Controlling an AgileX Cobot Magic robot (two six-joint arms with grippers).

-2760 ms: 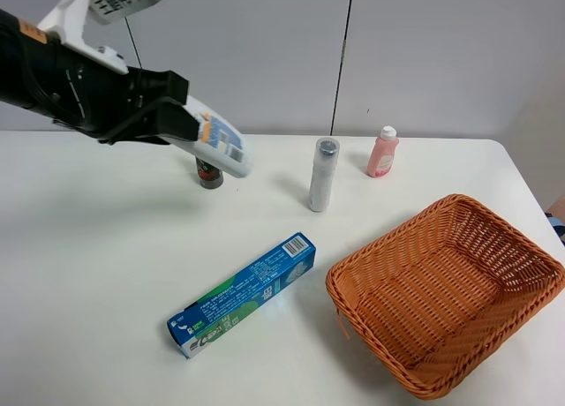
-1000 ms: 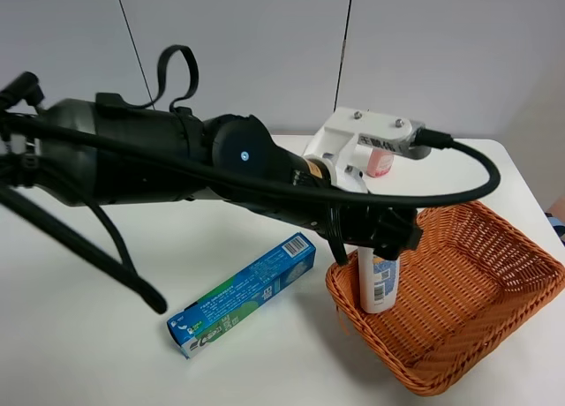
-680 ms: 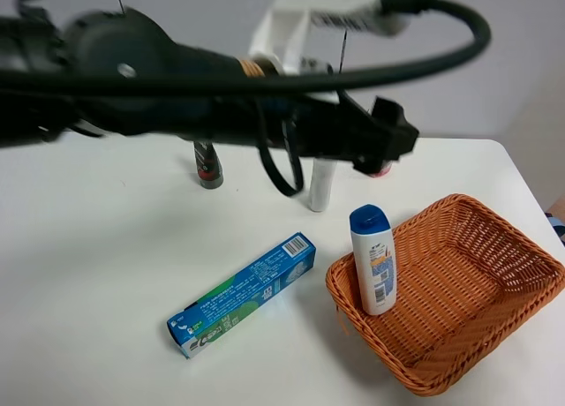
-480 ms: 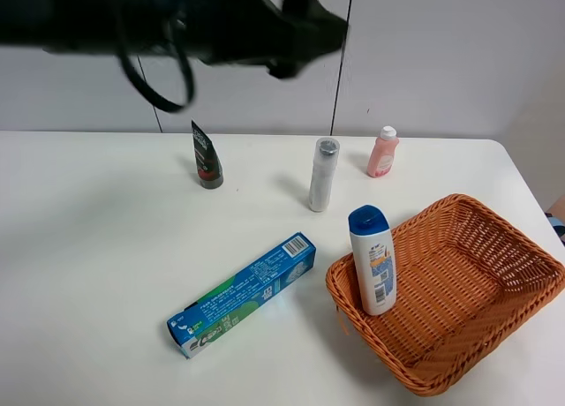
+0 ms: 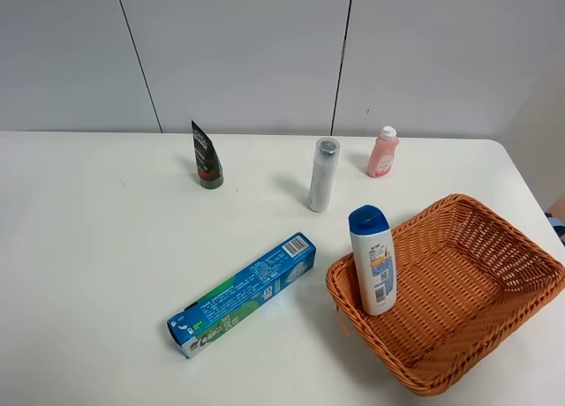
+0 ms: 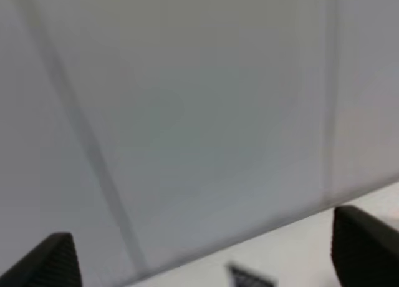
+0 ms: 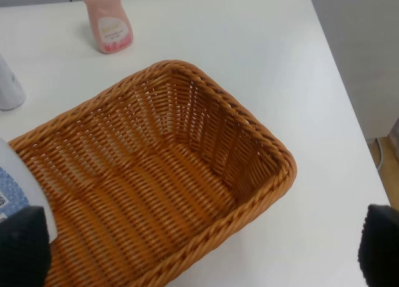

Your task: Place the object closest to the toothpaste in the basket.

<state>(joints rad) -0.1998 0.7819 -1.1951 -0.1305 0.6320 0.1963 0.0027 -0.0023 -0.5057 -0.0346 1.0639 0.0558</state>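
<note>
The blue and green toothpaste box [image 5: 243, 294] lies on the white table. A white shampoo bottle with a blue cap [image 5: 372, 259] stands upright inside the near left corner of the orange wicker basket [image 5: 494, 238]; its edge also shows in the right wrist view [image 7: 15, 181]. Neither arm shows in the exterior view. My left gripper [image 6: 209, 256] is open and empty, facing the grey wall. My right gripper [image 7: 202, 249] is open and empty, facing the basket [image 7: 274, 156].
A black tube [image 5: 206, 155], a silver cylindrical bottle [image 5: 323, 174] and a pink bottle [image 5: 382, 152] stand along the back of the table. The pink bottle [image 7: 110, 26] and silver bottle [image 7: 7, 87] also show in the right wrist view.
The left arm carried the shampoo bottle into the basket, let it go standing there, then rose and drew back out of the exterior view.
</note>
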